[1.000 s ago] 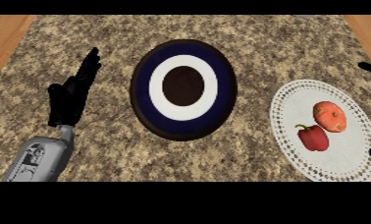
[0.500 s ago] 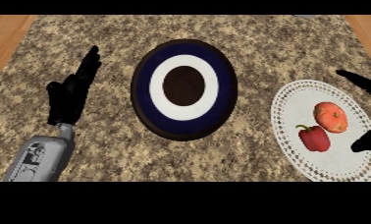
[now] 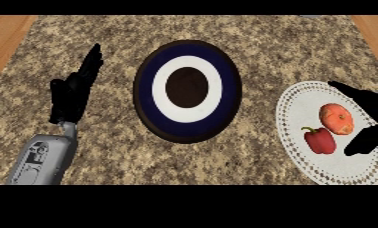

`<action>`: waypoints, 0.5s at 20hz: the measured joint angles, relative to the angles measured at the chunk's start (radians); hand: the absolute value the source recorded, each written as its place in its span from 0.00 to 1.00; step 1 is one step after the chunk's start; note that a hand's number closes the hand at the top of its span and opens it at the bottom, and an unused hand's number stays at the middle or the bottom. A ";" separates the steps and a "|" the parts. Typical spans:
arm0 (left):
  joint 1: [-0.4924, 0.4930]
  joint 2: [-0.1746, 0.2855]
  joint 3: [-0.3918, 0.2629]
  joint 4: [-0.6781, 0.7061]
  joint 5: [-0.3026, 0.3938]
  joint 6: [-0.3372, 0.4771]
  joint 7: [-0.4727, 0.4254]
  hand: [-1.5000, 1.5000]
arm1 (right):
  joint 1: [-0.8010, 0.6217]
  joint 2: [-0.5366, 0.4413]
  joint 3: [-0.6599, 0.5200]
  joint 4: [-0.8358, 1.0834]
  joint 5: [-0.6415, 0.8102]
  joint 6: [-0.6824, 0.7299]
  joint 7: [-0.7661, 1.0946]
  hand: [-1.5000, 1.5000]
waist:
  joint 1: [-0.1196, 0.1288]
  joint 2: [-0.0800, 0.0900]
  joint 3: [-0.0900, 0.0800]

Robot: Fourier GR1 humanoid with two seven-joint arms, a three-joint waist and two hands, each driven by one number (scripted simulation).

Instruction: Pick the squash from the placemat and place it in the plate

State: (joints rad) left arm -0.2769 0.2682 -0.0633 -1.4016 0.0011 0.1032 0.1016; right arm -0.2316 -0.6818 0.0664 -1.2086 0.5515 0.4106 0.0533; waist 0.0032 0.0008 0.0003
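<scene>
At the view's right edge, the right hand (image 3: 362, 142) spreads wide around the squash (image 3: 336, 118) on the placemat (image 3: 294, 114). The left hand (image 3: 72, 94) rests open, with the plate (image 3: 145, 92) to its right.

Speckled counter (image 3: 280, 47), blue-and-white plate (image 3: 148, 97) centre, seemingly lacy white placemat (image 3: 295, 122) right

Speckled stone counter (image 3: 280, 47) (lacy placemat (image 3: 295, 122)).
</scene>
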 measured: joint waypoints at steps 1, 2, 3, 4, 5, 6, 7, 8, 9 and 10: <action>0.004 -0.005 0.005 0.009 -0.005 -0.001 -0.014 0.50 | -0.001 0.014 0.001 0.016 0.018 -0.010 -0.004 0.00 | 0.000 0.000 0.000; 0.001 -0.010 0.010 0.012 -0.006 -0.006 -0.016 0.50 | -0.018 0.031 0.003 0.045 0.037 -0.019 -0.005 0.00 | 0.000 0.000 0.000; 0.017 -0.013 0.009 -0.011 -0.011 -0.007 -0.006 0.50 | -0.010 0.032 -0.004 0.048 0.045 -0.017 -0.016 0.00 | 0.000 0.000 0.000; 0.016 -0.016 0.014 -0.006 -0.017 -0.009 -0.011 0.50 | -0.028 0.043 -0.005 0.077 0.061 -0.018 -0.019 0.00 | 0.000 0.000 0.000; 0.027 -0.016 0.021 -0.003 -0.018 -0.018 -0.024 0.50 | -0.035 0.046 -0.013 0.101 0.073 -0.023 -0.035 0.00 | 0.001 0.000 0.000; 0.028 -0.023 0.014 -0.027 -0.025 -0.013 -0.002 0.50 | -0.050 0.045 -0.019 0.141 0.084 -0.027 -0.058 0.00 | 0.002 0.000 0.000; 0.019 -0.019 0.021 -0.028 -0.025 -0.022 0.008 0.50 | -0.063 0.050 -0.023 0.176 0.097 -0.036 -0.078 0.00 | 0.002 0.000 0.000; 0.012 -0.022 0.024 -0.026 -0.030 -0.024 0.017 0.50 | -0.063 0.061 -0.020 0.179 0.112 -0.039 -0.076 0.00 | 0.001 0.000 0.000; 0.010 -0.030 0.026 -0.015 -0.038 -0.024 0.008 0.50 | -0.063 0.062 -0.025 0.188 0.124 -0.039 -0.088 1.00 | 0.000 0.000 0.000; 0.019 -0.041 0.023 -0.013 -0.046 -0.020 -0.001 0.50 | -0.062 0.064 -0.029 0.195 0.132 -0.050 -0.106 1.00 | 0.000 0.000 0.000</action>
State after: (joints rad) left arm -0.2577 0.2276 -0.0400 -1.4150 -0.0452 0.0829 0.1010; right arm -0.2939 -0.6175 0.0371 -1.0136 0.6837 0.3605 -0.0524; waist 0.0031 0.0006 0.0002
